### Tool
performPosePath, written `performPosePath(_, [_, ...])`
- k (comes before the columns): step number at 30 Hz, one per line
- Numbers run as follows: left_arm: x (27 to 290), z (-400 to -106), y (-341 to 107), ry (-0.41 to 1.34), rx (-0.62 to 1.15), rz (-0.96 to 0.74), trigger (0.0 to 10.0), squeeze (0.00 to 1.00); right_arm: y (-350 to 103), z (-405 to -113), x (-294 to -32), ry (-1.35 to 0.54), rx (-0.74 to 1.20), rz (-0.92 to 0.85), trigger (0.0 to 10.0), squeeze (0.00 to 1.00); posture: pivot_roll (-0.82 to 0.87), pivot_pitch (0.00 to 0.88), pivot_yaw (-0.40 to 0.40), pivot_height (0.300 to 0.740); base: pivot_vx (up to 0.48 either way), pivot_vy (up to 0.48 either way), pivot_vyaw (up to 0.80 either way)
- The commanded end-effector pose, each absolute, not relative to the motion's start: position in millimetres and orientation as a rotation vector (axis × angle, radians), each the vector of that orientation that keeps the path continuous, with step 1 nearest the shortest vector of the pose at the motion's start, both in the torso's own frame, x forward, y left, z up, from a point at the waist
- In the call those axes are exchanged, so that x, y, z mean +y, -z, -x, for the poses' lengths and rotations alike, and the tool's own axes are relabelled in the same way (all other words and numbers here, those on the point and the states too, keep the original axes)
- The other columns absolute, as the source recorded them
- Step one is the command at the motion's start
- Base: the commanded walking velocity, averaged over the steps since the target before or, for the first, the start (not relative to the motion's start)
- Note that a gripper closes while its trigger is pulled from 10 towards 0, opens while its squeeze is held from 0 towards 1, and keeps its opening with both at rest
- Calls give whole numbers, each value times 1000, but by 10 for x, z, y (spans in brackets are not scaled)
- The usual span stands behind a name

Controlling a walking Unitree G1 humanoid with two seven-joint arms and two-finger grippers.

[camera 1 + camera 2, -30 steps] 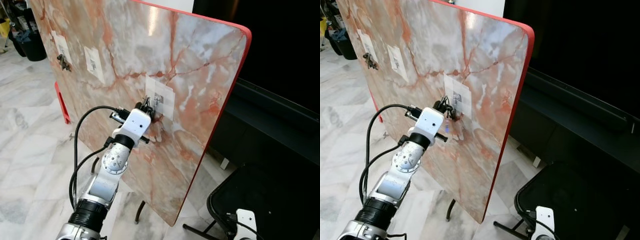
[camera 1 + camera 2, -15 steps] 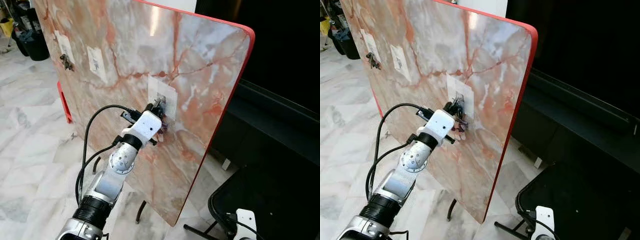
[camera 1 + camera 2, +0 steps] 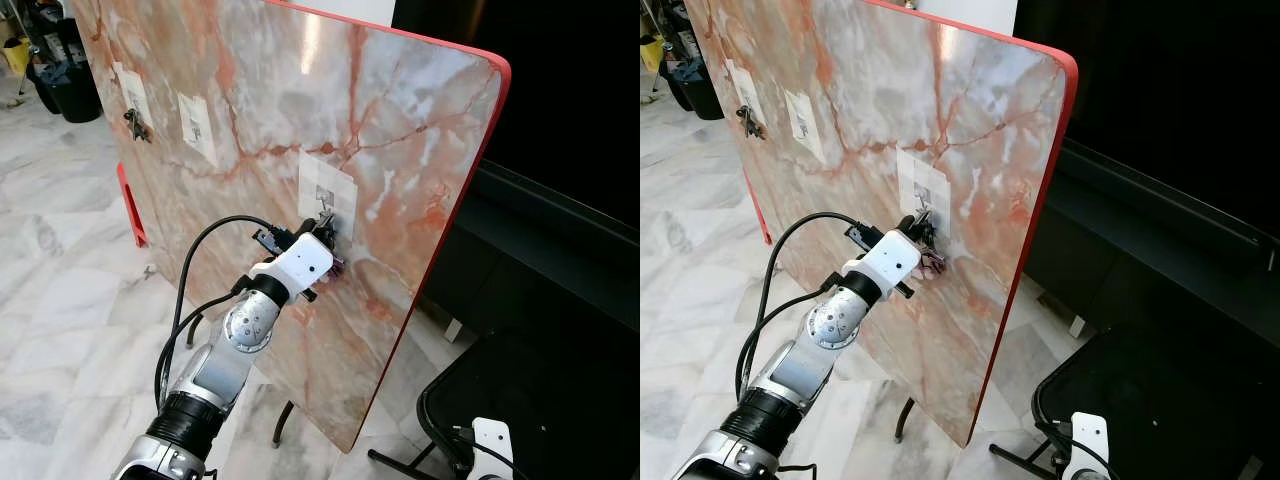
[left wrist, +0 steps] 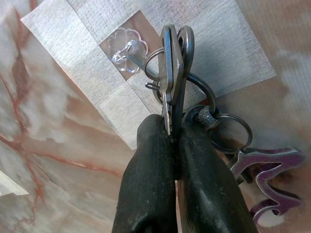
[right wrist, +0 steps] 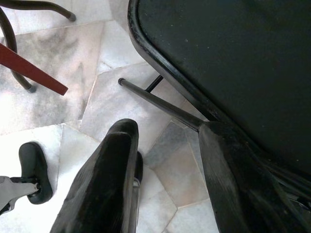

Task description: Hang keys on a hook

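While the left claw point(image 4: 172, 133) pinches the keys point(image 4: 172, 73), its fingers hide their blades.

Marble-patterned tabletop point(image 3: 400, 120) stands tipped on edge, red-rimmed, on pale marble floor point(image 3: 60, 300). Black chair point(image 3: 1160, 400) sits near its lower right corner. Dark bins point(image 3: 60, 85) stand beyond its far left edge.
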State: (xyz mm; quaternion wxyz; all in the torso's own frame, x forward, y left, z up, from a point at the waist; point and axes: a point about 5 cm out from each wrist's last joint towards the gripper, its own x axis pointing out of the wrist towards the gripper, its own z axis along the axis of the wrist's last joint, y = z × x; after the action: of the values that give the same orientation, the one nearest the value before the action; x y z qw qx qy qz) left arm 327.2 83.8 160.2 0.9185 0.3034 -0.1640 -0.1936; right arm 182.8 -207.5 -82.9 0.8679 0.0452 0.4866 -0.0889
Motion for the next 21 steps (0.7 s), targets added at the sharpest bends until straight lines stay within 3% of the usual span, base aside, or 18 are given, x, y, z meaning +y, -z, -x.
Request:
performPosePath(1, [763,-3269,-1591,438,-338,-639,10000,0,826,-1826,-2093,188,1017,-90,10000,0,57,0,-77,729,0,0,0])
performPosePath(2, [767,-3271,-1598,434,-341,-638,10000,12,826,-1826,-2093,188,1017,-90,10000,0,57,0,-77,729,0,0,0])
performPosePath(3, [775,-3274,-1602,428,-343,-636,10000,620,826,-1827,-2091,188,1017,-90,10000,0,57,0,-75,729,0,0,0])
performPosePath(4, [775,-3274,-1602,428,-343,-636,10000,620,826,-1827,-2091,188,1017,-90,10000,0,57,0,-75,729,0,0,0])
performPosePath(5, [786,-3278,-1609,418,-345,-633,10000,1000,827,-1827,-2090,188,1017,-91,10000,0,57,0,-75,729,0,0,0])
performPosePath(21, [859,-3246,-1567,422,-328,-631,10000,1000,828,-1825,-2087,189,1017,-92,10000,0,59,0,-75,729,0,0,0])
